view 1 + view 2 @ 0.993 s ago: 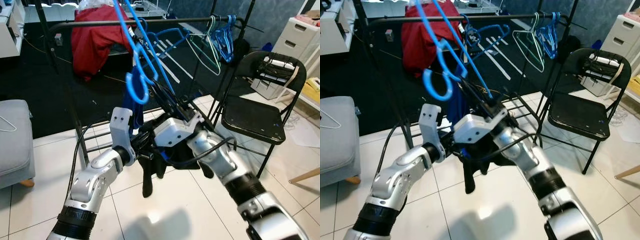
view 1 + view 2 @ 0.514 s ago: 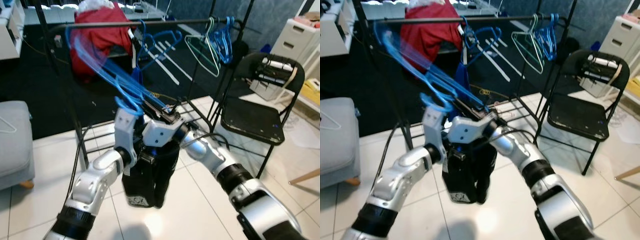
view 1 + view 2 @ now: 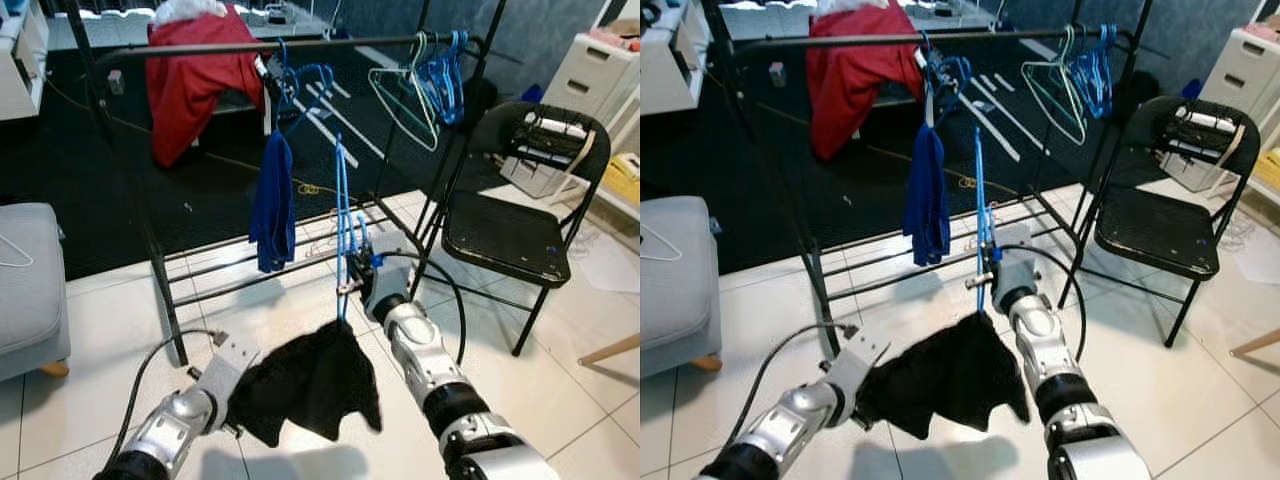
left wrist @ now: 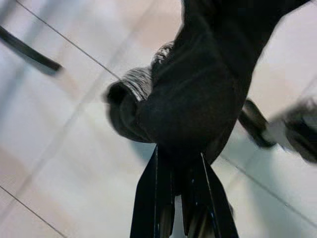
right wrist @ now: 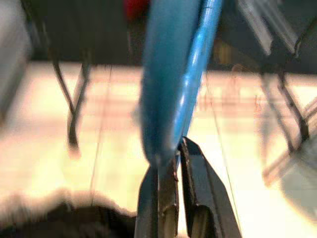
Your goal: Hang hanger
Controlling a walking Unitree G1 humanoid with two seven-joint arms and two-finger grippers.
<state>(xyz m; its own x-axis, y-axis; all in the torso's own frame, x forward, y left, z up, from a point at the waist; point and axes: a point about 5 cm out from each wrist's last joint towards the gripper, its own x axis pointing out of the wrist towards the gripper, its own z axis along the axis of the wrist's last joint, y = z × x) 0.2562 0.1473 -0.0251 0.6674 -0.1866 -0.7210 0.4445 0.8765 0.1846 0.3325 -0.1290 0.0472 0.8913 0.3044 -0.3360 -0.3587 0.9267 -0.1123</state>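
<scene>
Left eye view: the right tool (image 3: 350, 283) pinches the middle of a blue hanger (image 3: 342, 215), which stands almost upright, short of the black rail (image 3: 250, 47) of the clothes rack. A black garment (image 3: 310, 380) hangs below this tool and stretches across to the left tool (image 3: 238, 400), low above the white tile floor (image 3: 80, 330). Beyond the right tool a dark blue cloth (image 3: 271, 205) hangs from the rail, with a red garment (image 3: 195, 80) farther along and a black folding chair (image 3: 515, 215) off to its right.

Left wrist view: the left tool's two black fingers (image 4: 153, 198) sit narrowly closed on a fold of the black garment.

Right wrist view: the right tool's fingers (image 5: 161, 198) are clamped on the blue hanger's edge, which runs straight away from them.
</scene>
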